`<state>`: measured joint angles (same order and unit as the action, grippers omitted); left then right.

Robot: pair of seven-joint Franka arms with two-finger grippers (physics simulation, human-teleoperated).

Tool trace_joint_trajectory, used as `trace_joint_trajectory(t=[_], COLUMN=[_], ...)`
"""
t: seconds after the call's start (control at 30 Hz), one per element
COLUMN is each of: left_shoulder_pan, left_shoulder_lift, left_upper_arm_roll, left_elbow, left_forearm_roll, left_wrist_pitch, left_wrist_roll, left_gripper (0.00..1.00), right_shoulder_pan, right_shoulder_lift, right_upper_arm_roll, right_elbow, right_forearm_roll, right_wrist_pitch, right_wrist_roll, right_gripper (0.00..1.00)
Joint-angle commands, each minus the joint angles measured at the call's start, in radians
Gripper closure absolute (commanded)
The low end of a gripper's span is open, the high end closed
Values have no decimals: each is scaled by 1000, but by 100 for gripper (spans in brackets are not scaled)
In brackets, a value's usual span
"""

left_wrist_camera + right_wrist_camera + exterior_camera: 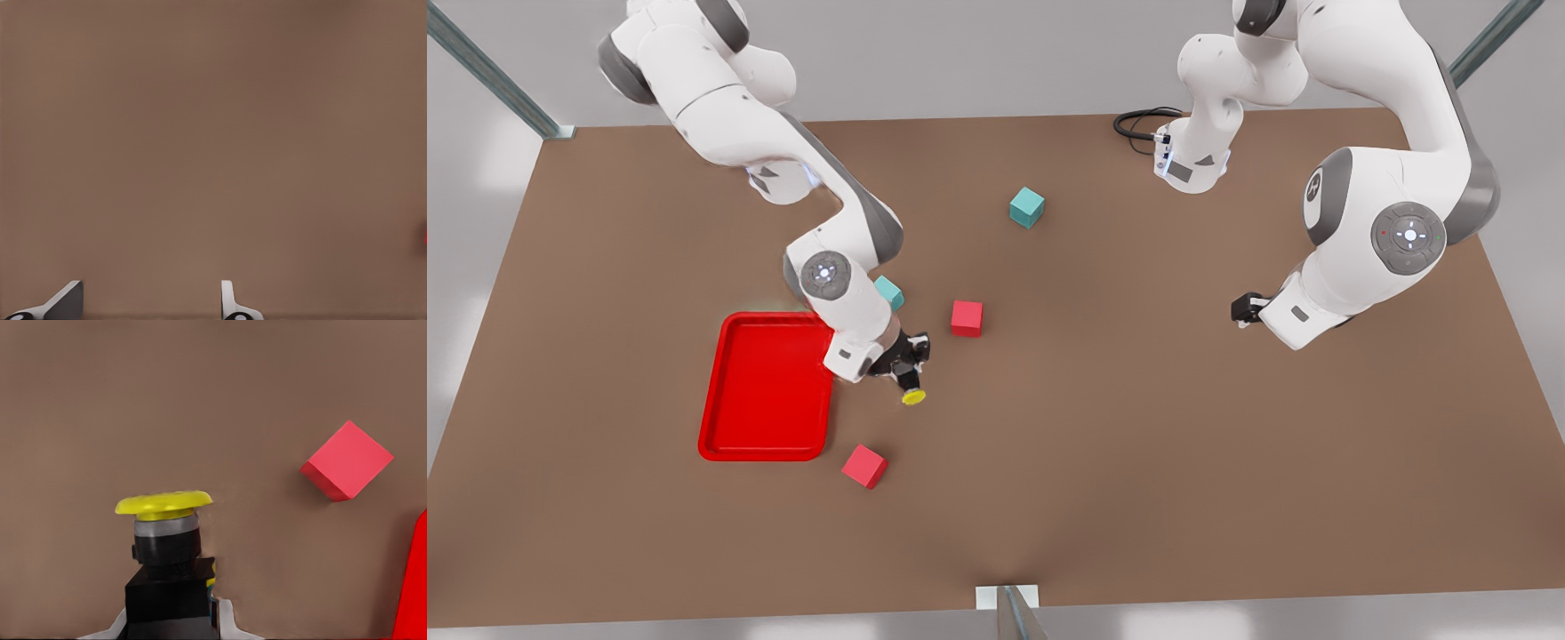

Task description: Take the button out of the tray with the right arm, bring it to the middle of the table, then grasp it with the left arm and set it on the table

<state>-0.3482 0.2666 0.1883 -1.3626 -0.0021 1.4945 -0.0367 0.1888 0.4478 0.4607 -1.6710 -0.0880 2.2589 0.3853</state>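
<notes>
Right tool [908, 369] is seen closed on the button [913, 396], gripped by its black body with the yellow cap pointing away from the fingers; in the right wrist view the button [165, 540] sits between the fingertips above the bare surface [200, 400]. In the front view this tool is placed just off the tray [769, 418] at its 3 o'clock edge, with a red cube [863, 466] at about 7 o'clock of the button and another red cube [967, 318] at about 1 o'clock.

The removal from the tray is judged to be done, since the button is held outside the rim and the tray looks bare. The carry to the middle of the surface [1138, 444] is judged only begun. The handover and the final placing are left.

Left tool [1247, 308] is held waiting well apart, at 3 o'clock of the button in the front view; its fingers [230, 300] are spread wide with nothing between them.
</notes>
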Motion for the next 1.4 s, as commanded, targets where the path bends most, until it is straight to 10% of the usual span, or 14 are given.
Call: trace_joint_trajectory(t=[0.0,0.3,0.67,0.7,0.73,0.87,1.0,1.2,1.37], left_shoulder_pan=[0,2,2,2,2,2,-216,-454,-451], left_shoulder_lift=[-1,3,11,11,11,10,175,240,252], left_upper_arm_roll=[0,0,0,0,0,0,-52,-41,-41], left_elbow=[0,0,0,0,0,2,45,-421,-530], left_forearm_roll=[1,2,2,2,2,2,-165,-188,-185], left_wrist_pitch=[0,0,7,10,10,9,24,866,1119], left_wrist_roll=[-2,-2,-2,-2,-2,-3,-908,-1031,-743], left_gripper=[0,0,0,0,0,0,0,0,0], right_shoulder_pan=[107,566,663,661,652,586,187,-106,-230], right_shoulder_lift=[71,584,712,712,701,453,31,-242,-238], right_upper_arm_roll=[3,-244,-310,-310,-307,-297,-310,-306,-315], right_elbow=[123,769,804,804,804,792,561,275,307], right_forearm_roll=[-6,11,14,13,14,22,14,-1,-42], right_wrist_pitch=[-188,-180,-119,-121,-122,-352,-806,-809,-849], right_wrist_roll=[829,1366,1432,1420,1419,1217,204,-178,-164], right_gripper=[57,55,43,16,0,0,0,0,0])
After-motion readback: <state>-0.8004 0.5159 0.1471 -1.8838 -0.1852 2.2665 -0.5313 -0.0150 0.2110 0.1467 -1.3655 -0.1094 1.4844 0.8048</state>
